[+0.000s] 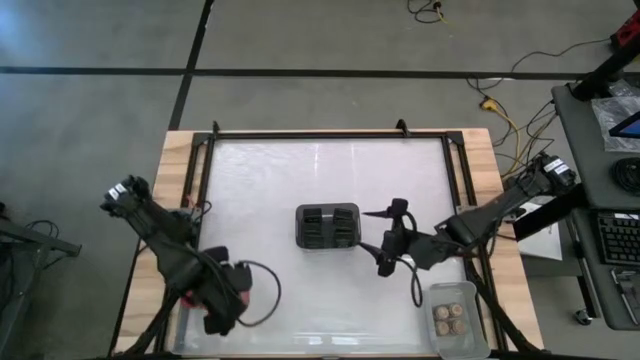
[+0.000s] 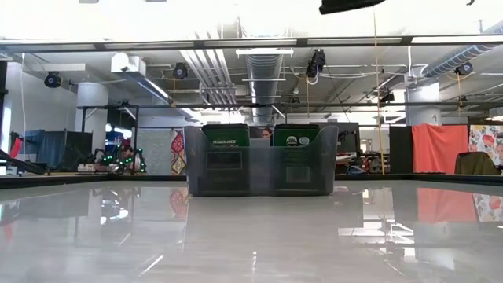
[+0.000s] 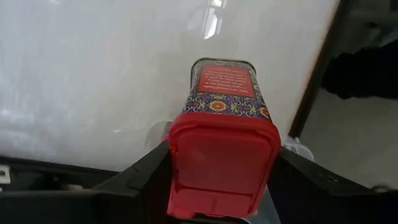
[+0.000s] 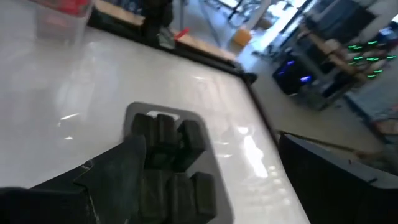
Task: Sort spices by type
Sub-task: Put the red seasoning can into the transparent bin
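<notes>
1. Left gripper (image 3: pixel 221 186) at the table's near-left corner, jaws clamped on a red square spice box (image 3: pixel 222 140); a loose hold could let it slip.
2. Right gripper (image 1: pixel 392 238) beside the dark slotted holder (image 1: pixel 328 227), jaws wide apart, empty; it could clip the holder.

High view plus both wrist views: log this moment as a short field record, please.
left gripper: near-left table corner, jaws shut on a red spice box
right gripper: jaws open, empty, beside the dark slotted holder
clear bin: near-right corner, holds round tan-topped jars
holder slots: contents unclear from above
</notes>
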